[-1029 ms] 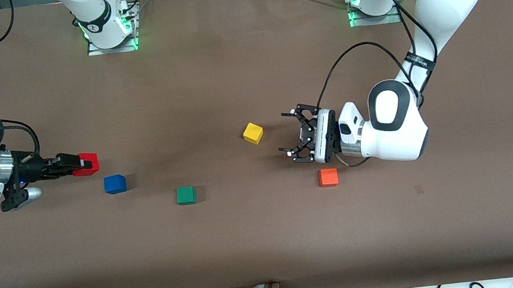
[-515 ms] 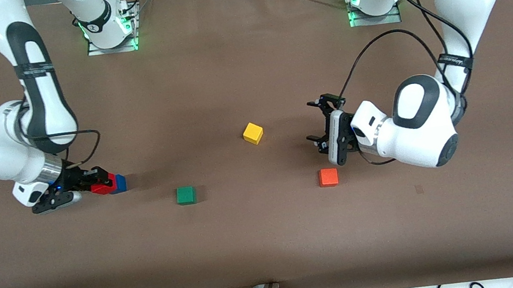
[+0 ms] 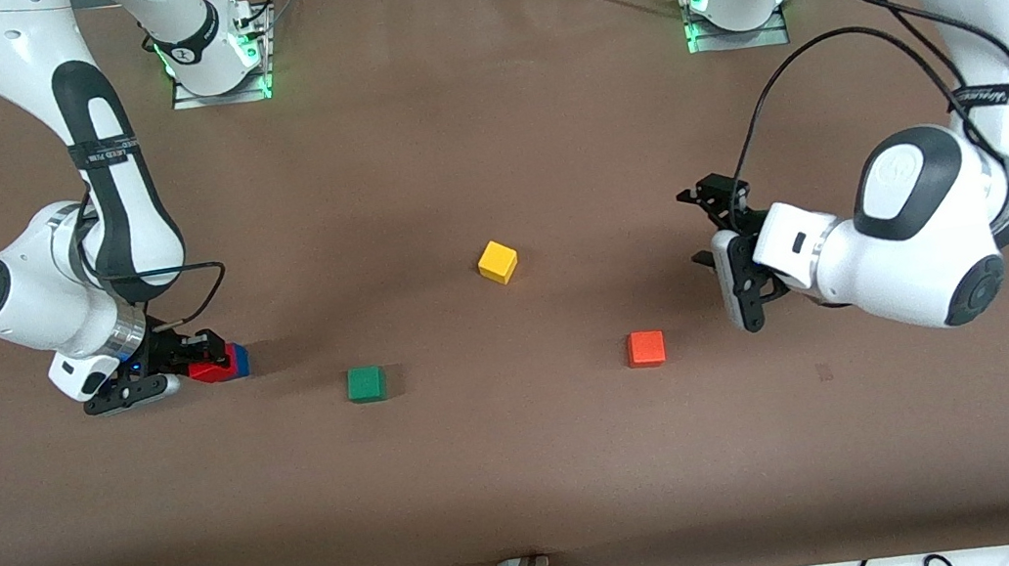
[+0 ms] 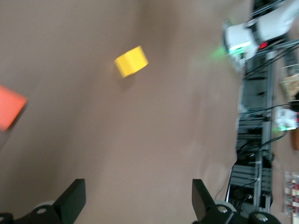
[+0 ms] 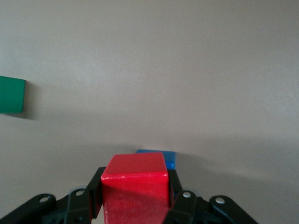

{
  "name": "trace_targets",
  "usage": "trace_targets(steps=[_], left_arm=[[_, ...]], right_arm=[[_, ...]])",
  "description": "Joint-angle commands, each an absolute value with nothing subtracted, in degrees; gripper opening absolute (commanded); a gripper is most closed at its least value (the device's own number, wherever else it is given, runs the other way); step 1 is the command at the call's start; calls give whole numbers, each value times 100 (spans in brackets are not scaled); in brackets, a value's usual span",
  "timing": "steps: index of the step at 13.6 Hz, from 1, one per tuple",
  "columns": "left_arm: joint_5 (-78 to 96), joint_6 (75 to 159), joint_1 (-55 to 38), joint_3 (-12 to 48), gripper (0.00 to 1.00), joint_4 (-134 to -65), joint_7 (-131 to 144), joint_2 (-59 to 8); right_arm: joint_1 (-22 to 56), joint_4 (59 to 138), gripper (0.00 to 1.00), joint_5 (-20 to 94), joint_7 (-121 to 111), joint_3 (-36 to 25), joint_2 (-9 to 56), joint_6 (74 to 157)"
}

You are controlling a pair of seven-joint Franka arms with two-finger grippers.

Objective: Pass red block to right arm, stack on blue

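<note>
The right gripper is clenched on the red block, holding it over the blue cube toward the right arm's end of the table. The green cube, yellow cube and orange cube lie apart. The left gripper hangs released above the table near the orange cube.

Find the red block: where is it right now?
The red block is gripped by the right gripper at the right arm's end of the table, over the blue block.
</note>
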State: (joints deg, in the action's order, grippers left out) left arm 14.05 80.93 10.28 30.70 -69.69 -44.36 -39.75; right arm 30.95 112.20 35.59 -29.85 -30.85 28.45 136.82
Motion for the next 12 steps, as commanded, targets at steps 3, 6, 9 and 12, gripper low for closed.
trace_targets(steps=[3, 6, 9, 12], left_arm=[[310, 7638, 932, 2997, 100, -6979, -2869, -3060], [237, 7699, 4, 1764, 100, -7311, -1884, -2226], [185, 8109, -412, 916, 100, -8293, -1417, -1375], [193, 9330, -570, 388, 100, -9761, -285, -267]], right_arm=[[3155, 11461, 0, 3454, -2927, -3138, 2751, 13746], [3164, 11479, 0, 3402, -2927, -3181, 2751, 13746], [3155, 11479, 0, 3243, -2857, -3190, 2751, 13737], [3181, 11470, 0, 3243, -2734, -3190, 2751, 13737]])
